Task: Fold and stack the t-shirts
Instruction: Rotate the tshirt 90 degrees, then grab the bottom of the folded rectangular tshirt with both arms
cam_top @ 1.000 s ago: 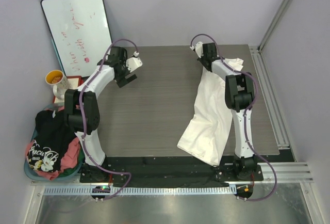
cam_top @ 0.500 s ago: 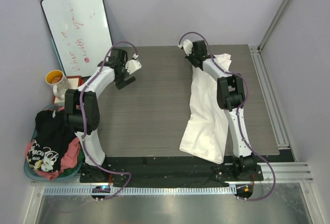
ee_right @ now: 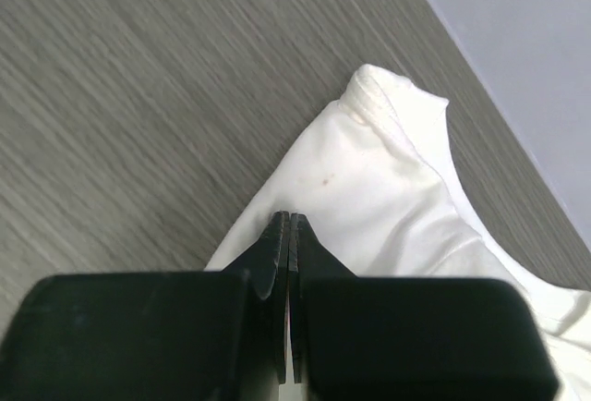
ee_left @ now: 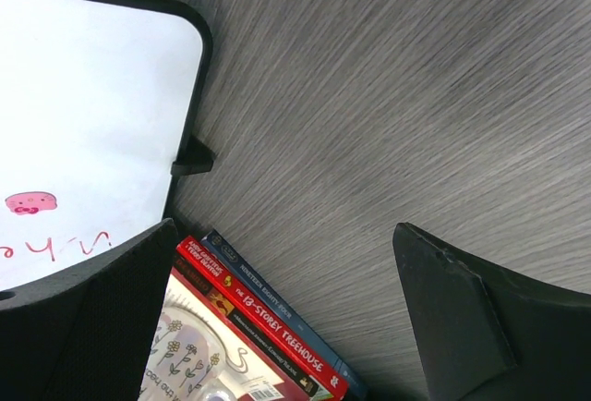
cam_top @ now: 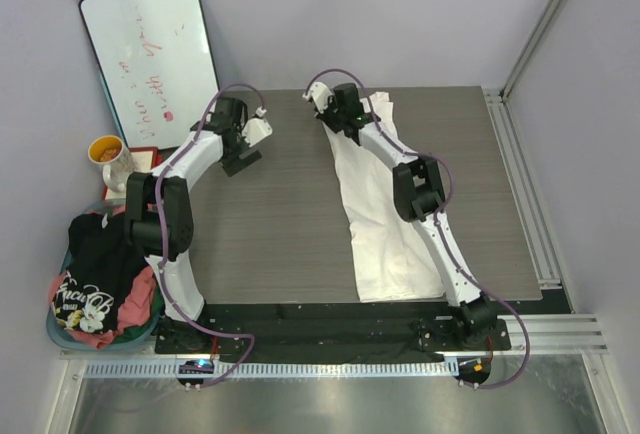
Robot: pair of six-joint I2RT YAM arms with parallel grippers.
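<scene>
Laundry basket [cam_top: 55, 326] sits far left beside the table [cam_top: 270, 224], with the black t-shirt [cam_top: 95, 254] with pale lettering heaped over the pink-red t-shirt [cam_top: 138, 306] inside. Left gripper [ee_left: 284, 228] hovers at the far-left table corner near the whiteboard [ee_left: 83, 124] and books [ee_left: 268, 322], fingers wide apart, holding nothing. White t-shirt [cam_top: 385, 224] lies stretched in a long strip from far centre to the near edge. Right gripper [ee_right: 290, 221] is pinched together on its far end.

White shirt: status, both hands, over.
Right hand shut on white shirt, far edge. Left hand open, empty, near the books. Shirt stretched lengthwise on table, unfolded. Right arm crosses above it.
</scene>
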